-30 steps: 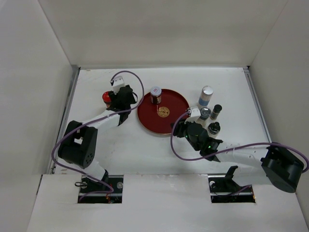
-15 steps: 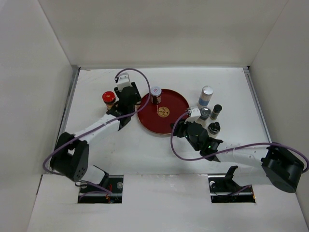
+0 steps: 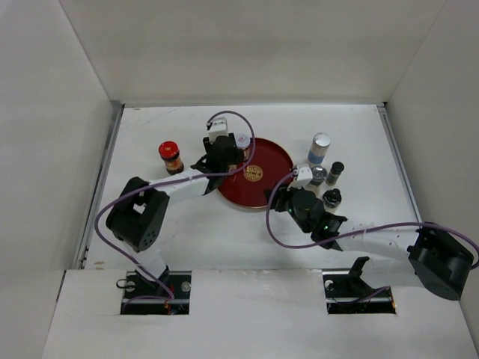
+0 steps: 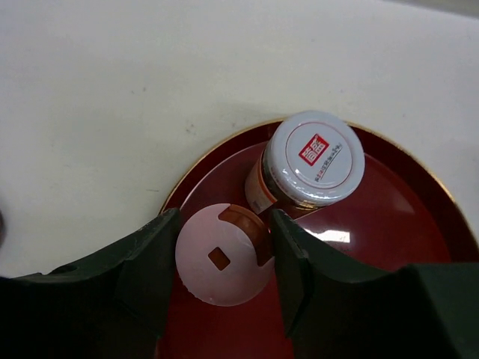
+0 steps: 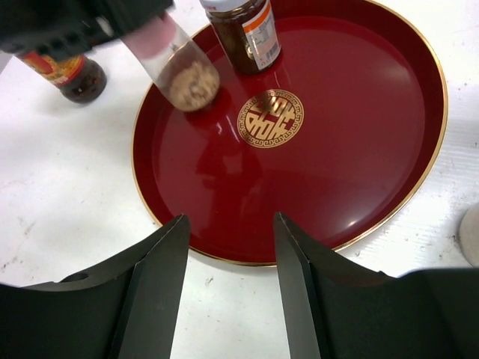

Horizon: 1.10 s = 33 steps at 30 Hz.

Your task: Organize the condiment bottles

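Progress is being judged as early, assuming the red tray (image 4: 389, 224) is the collection spot. Only the white-lidded jar (image 4: 315, 158) is being carried upright by the tray, near its far edge.

A second item, the pink-capped shaker (image 4: 223, 263), is being gripped by the left claw (image 4: 224, 224), jaws closed on its sides. It is being held over the tray's left part, just beside the white-lidded jar and tilted in the right wrist view. Contact with the tray cannot be told.

Left to do: the red-lidded jar (image 3: 171, 155) is being left on the worktop (image 3: 187, 217), left of the tray. The white bottle with blue band (image 3: 319, 148), silver-lidded jar (image 3: 318, 175), dark-capped shaker (image 3: 336, 170) and one more small jar (image 3: 331, 197) are being left clustered right of the tray.

The right claw (image 5: 230, 218) is being held wide and empty at the tray's near edge.
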Available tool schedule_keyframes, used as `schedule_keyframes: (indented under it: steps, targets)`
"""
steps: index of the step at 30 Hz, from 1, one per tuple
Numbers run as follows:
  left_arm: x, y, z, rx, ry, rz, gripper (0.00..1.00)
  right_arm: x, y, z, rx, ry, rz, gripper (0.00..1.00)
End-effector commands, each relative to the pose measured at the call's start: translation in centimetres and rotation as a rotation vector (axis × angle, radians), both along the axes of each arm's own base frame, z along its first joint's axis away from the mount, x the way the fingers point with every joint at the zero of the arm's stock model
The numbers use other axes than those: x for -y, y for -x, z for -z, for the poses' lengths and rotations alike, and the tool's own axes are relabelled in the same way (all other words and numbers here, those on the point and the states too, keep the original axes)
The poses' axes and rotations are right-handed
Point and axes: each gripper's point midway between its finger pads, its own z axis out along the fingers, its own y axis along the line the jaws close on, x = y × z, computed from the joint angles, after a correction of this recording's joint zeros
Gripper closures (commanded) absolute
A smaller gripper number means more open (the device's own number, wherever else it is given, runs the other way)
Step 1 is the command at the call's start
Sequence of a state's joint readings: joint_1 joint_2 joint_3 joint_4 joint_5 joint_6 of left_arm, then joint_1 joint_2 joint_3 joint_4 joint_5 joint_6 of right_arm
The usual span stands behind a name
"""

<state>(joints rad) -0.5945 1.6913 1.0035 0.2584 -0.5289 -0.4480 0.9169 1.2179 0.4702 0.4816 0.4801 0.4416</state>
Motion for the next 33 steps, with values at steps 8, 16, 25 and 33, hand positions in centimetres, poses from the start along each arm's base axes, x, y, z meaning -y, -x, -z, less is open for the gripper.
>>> schedule_keyframes:
  steps: [8,16,25,33]
  targets:
    - [1.7,-1.5,-1.6,0.05,0.017,-0.004,0.4,-0.1,-0.6,-2.9,0.062,-0.084,0.021,0.45]
    - [-0.5,0.3,-6.0,0.124,0.058,-0.029,0.18,0.0,-0.7,-2.7,0.058,-0.081,0.025,0.45]
    - [-12.8,2.9,-7.5,0.112,0.058,-0.297,0.17,-0.2,-0.8,-2.1,0.041,-0.077,0.022,0.44]
    - [-17.7,2.4,-4.0,0.038,0.034,-0.403,0.12,-0.6,-0.9,-2.0,0.04,-0.065,0.016,0.42]
